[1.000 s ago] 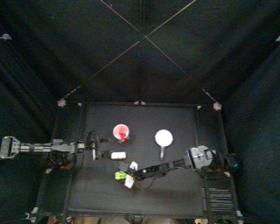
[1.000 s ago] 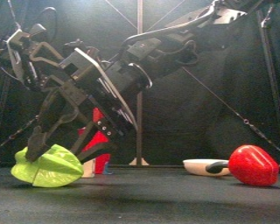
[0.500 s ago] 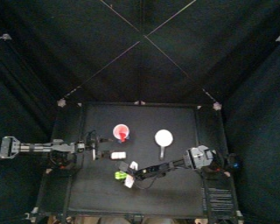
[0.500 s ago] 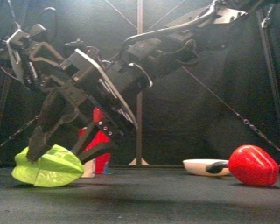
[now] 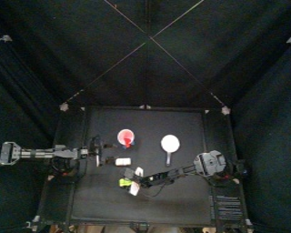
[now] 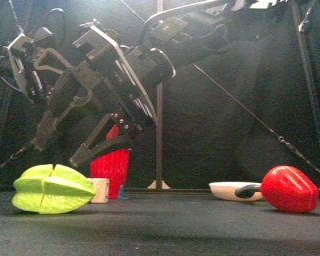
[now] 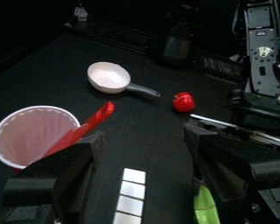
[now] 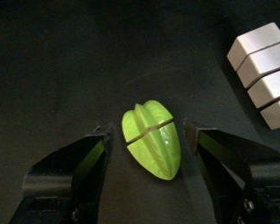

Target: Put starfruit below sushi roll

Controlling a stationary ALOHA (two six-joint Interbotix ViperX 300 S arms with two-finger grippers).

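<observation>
The right tool hangs over the starfruit, with nothing in it.

From above, the starfruit (image 5: 127, 183) lies on the tabletop (image 5: 185, 205) just below the sushi roll (image 5: 125, 161), and the right tool (image 5: 135, 187) is right at it. From the front, that tool (image 6: 63, 150) is spread wide just above the fruit (image 6: 53, 189). Its own camera shows the fruit (image 8: 153, 141) lying between both jaws, touching neither, with the white roll (image 8: 265, 71) near. The left tool (image 7: 140, 175) stays wide and holds nothing, near a pink cup (image 7: 38, 136).

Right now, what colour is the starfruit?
Yellow-green starfruit, clearest in the right wrist view.
</observation>
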